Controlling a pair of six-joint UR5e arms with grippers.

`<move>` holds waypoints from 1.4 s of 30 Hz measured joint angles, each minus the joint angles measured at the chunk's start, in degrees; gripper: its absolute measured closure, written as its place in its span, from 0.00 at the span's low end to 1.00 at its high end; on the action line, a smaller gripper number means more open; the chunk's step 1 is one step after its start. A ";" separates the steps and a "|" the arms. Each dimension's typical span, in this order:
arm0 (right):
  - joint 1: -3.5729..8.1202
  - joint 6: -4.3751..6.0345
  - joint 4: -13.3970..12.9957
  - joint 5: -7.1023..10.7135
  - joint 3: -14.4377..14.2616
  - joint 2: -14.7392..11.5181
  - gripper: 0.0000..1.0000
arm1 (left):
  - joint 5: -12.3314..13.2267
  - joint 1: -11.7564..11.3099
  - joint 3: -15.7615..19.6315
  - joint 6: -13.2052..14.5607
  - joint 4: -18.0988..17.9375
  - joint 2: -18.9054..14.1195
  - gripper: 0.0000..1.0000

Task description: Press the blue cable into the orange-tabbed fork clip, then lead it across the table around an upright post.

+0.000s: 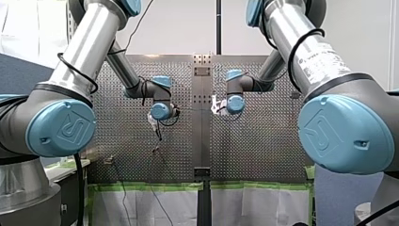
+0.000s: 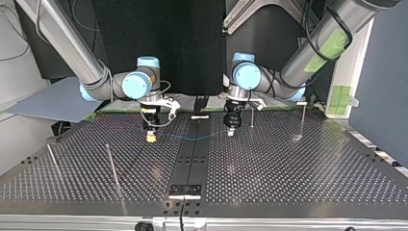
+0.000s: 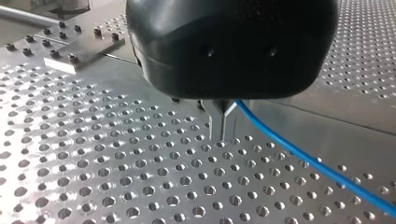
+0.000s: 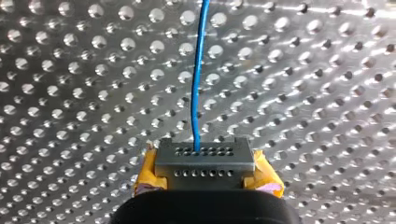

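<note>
The blue cable point(image 2: 192, 138) sags low over the perforated tabletop point(image 2: 288, 173), strung between the two tools near the edge where the arms come in. The right tool point(image 2: 150, 136) holds it at a grey block between yellow pads, and its wrist view shows the cable running straight out ahead. The left tool point(image 2: 231, 131) has its metal fingers point(image 3: 222, 123) narrow on the cable, with the tips down by the surface; I cannot tell whether they touch it. The span crosses a dark centre strip point(image 2: 192, 159) that runs from edge to edge and ends at a small bracket point(image 2: 185, 190) by the opposite edge. Near the left tool stands a thin post point(image 2: 251, 118), with an end post point(image 2: 303, 120) further toward that side edge. A near post point(image 2: 112, 166) and a corner post point(image 2: 52, 159) rise on the right tool's side, well apart from the cable. Open room lies toward the edge opposite the arms, broken by those two posts. Green tape point(image 2: 120, 114) lines the arm-side edge, and a dark panel point(image 2: 192, 48) stands behind it.
</note>
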State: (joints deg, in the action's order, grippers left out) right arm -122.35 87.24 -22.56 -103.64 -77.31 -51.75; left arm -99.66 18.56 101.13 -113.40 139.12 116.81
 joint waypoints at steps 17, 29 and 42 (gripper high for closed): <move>-0.21 0.05 -0.08 0.19 0.11 -4.54 1.00 | -0.20 1.17 -4.70 -2.20 3.61 -0.29 1.00; -0.21 0.05 -0.16 1.29 0.93 -7.22 1.00 | -0.23 1.50 -6.34 -4.26 4.68 -2.03 1.00; -0.29 0.13 0.03 3.17 1.73 -10.31 1.00 | -0.06 2.10 -10.36 -5.92 7.29 -2.02 1.00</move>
State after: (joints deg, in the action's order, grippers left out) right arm -122.64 87.37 -22.52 -100.47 -75.58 -62.06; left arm -99.73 20.66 90.77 -119.32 146.40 114.79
